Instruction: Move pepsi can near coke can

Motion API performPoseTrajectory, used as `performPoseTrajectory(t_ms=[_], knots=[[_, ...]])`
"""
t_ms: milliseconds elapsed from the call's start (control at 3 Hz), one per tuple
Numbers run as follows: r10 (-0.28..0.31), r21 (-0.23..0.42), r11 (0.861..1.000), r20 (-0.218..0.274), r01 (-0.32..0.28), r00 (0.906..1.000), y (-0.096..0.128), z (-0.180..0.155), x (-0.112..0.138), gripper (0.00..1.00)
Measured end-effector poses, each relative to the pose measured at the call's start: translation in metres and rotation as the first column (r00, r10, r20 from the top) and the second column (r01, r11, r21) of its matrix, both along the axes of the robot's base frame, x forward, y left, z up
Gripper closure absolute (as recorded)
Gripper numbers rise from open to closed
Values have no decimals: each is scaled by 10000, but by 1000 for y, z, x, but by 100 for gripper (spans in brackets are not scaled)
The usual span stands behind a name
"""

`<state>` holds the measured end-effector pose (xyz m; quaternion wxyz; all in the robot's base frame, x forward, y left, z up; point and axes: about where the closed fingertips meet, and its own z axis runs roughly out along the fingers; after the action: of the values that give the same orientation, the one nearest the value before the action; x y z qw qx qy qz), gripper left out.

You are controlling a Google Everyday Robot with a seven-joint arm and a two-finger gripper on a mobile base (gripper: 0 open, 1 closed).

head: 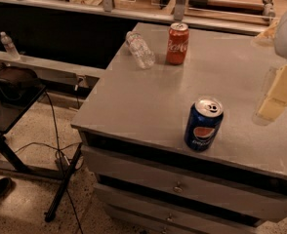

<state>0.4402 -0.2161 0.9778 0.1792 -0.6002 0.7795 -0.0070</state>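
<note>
Camera view: one pepsi can (203,124) stands near the front edge of the table (133,96), well apart from one coke can (177,44) at the back.
Bare tabletop lies between the two cans. One clear bottle (140,49) lies just beside the coke can. The gripper (273,101) hangs over the table's right side; how its jaws stand is unclear.

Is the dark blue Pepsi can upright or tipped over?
Upright: the dark blue aluminium Pepsi can stands on its base, silver top up. The hand hangs apart, right of it.
</note>
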Motion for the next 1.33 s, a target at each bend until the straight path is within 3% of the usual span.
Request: performPoseTrajectory(t_ms=[333,667,1000,1333], knots=[[500,1569,9864,-59,-485,9987,22,-8,10,0],[988,2683,9584,83,-974,9951,50,-14,16,0],[1302,3755,9184,106,-1246,9914,68,-32,11,0],[1543,4360,8907,-232,-1289,9877,73,-56,-4,0]])
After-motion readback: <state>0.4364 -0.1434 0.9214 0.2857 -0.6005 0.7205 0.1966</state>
